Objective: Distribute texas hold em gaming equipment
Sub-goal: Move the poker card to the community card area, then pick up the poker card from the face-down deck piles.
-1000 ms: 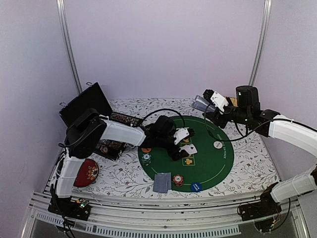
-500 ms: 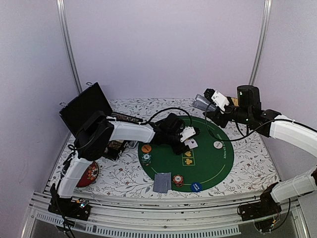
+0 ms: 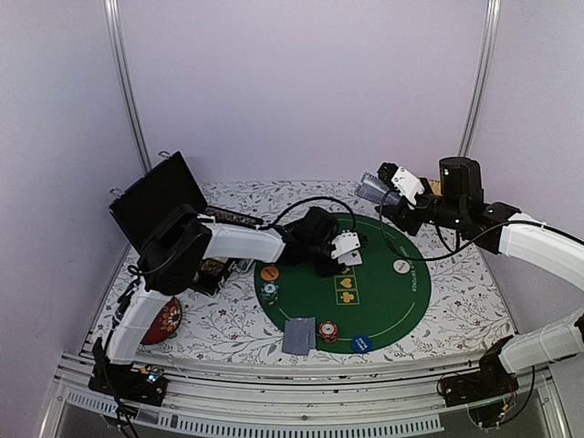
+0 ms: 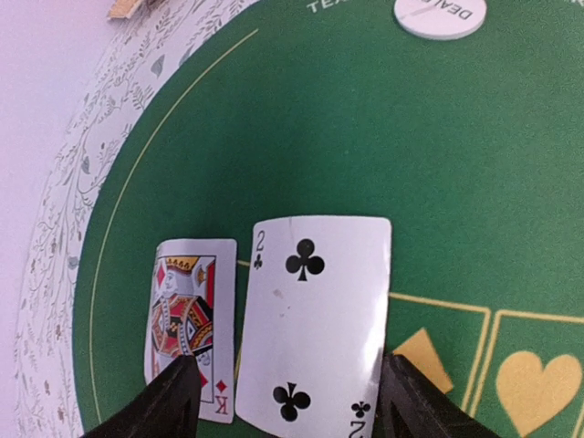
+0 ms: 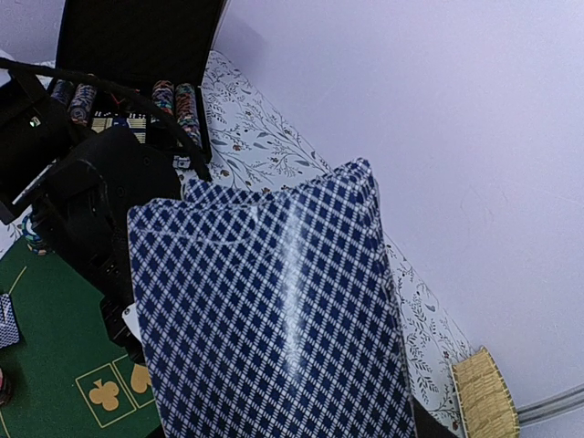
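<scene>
Well to the left of my left fingers (image 4: 292, 401), an open black case (image 3: 160, 196) stands with its lid up. A glossy dark red floral dish (image 3: 164, 319) sits partly hidden behind that arm.

The left fingers stand wide over the round green felt mat (image 3: 401, 310), clasping a two of clubs (image 4: 315, 333) by its long edges. Its lower end is cut off, so I can't see the contact itself. Just left of it a king of diamonds (image 4: 190, 319) lies flat, one corner under a finger.

Nearer me than those fingers sit an orange disc (image 3: 269, 273), a green striped chip stack (image 3: 268, 291), face-down cards (image 3: 298, 335) I can't count, a red striped chip stack (image 3: 328, 331) and a blue disc (image 3: 360, 344). A white disc (image 3: 401, 266) lies to their right.

My right fingers (image 3: 381, 190) hang over the mat's far edge, closed on a pack of cards (image 5: 274, 319). The pack is glossy, blue diamond-lattice backed and slightly fanned, and it hides them from the wrist. Beyond it lies a tan woven piece (image 5: 484, 397).

The bench (image 3: 228, 319) wears a white leaf-print cloth, and the walls are plain pale lilac.
</scene>
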You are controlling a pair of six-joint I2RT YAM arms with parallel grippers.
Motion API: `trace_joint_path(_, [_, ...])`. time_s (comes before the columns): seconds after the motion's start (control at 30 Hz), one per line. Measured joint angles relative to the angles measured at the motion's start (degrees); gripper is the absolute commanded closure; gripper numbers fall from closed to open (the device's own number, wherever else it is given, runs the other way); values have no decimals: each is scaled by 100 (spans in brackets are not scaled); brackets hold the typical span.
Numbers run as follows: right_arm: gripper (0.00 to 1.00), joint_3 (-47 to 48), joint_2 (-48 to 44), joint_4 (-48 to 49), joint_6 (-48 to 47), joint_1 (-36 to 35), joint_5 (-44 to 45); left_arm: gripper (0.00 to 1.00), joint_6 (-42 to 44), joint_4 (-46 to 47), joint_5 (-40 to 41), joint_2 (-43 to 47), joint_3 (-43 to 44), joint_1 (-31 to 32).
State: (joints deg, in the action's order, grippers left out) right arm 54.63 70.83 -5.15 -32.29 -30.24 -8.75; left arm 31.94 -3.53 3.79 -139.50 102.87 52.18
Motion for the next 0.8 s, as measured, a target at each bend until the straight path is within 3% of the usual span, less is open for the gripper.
trace_joint_path(0.33, [53,0,-4,0,0,0,0,31,98,203,120,22,-120,-120])
trace_joint_path(0.47, [53,0,-37,-2,2,2,4,29,-33,369,-55,280,-549,-162])
trace_joint_path(0.7, [53,0,-94,-35,-2,4,-35,23,-741,831,-1043,1869,-2573,-402])
trace_joint_path(0.8, [54,0,-101,-83,-4,4,-87,23,-1464,1169,-1681,2898,-3211,-575])
